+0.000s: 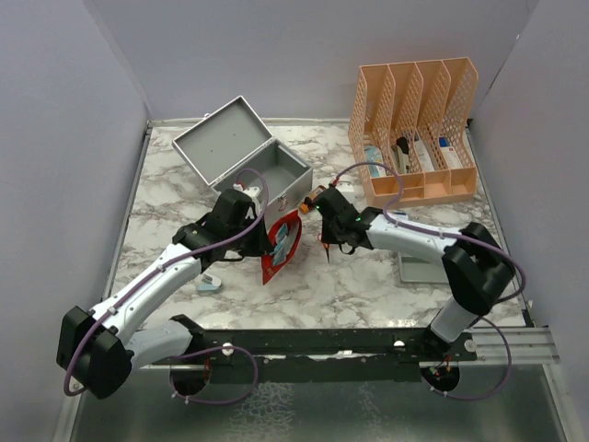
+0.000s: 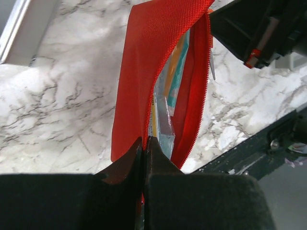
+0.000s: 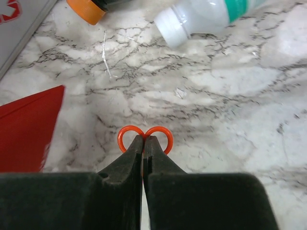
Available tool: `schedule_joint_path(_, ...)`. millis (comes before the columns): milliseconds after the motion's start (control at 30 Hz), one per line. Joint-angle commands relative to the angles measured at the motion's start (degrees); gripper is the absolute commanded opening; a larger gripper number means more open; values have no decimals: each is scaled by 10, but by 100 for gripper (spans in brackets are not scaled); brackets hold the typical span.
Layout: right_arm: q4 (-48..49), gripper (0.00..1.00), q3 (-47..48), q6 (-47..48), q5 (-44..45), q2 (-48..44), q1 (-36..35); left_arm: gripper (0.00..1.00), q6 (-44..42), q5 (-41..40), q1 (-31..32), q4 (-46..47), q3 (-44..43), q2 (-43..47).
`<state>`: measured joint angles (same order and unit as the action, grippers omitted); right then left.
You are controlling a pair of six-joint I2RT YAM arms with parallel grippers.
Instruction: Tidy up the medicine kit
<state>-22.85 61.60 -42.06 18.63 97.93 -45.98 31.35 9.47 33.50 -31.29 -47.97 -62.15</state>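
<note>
The medicine kit [image 1: 287, 170] is a grey metal box standing open at the back left, its lid [image 1: 224, 138] tilted back. My left gripper [image 1: 267, 241] is shut on the edge of an open red zip pouch [image 1: 281, 249] and holds it up in front of the box. In the left wrist view the pouch [image 2: 153, 62] gapes, with flat packets [image 2: 169, 91] inside, and the gripper [image 2: 145, 139] pinches its rim. My right gripper [image 1: 328, 238] is just right of the pouch, shut on small scissors [image 1: 327, 252] with orange ring handles [image 3: 131, 126]. The gripper's [image 3: 143, 137] jaws are closed between the rings.
An orange-capped bottle [image 1: 316, 195] and a white bottle [image 3: 192, 19] lie by the box's right end. An orange mesh organizer [image 1: 419, 129] holding items stands at the back right. A shallow grey tray [image 1: 423, 267] lies under the right arm. A small blue-white item [image 1: 210, 284] lies front left.
</note>
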Motion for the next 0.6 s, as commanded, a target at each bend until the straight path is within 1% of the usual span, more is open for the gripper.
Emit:
schedule_joint_path(0, 8, 1, -49, -24, 26, -96, 8, 0, 9, 81, 3, 65, 1, -13)
schedule_joint_path(133, -6, 1, -87, -49, 48, -167, 10, 0, 41, 128, 8, 120, 8, -33)
schedule_joint_path(233, -24, 1, -111, -71, 65, -213, 11, 0, 65, 147, 18, 164, 12, -51)
schedule_joint_path(467, -48, 1, -140, -98, 77, -302, 11, 0, 109, 155, 52, 267, 29, -100)
schedule_joint_path(567, -51, 1, -141, -97, 67, -334, 11, 0, 114, 146, 63, 288, 33, -120)
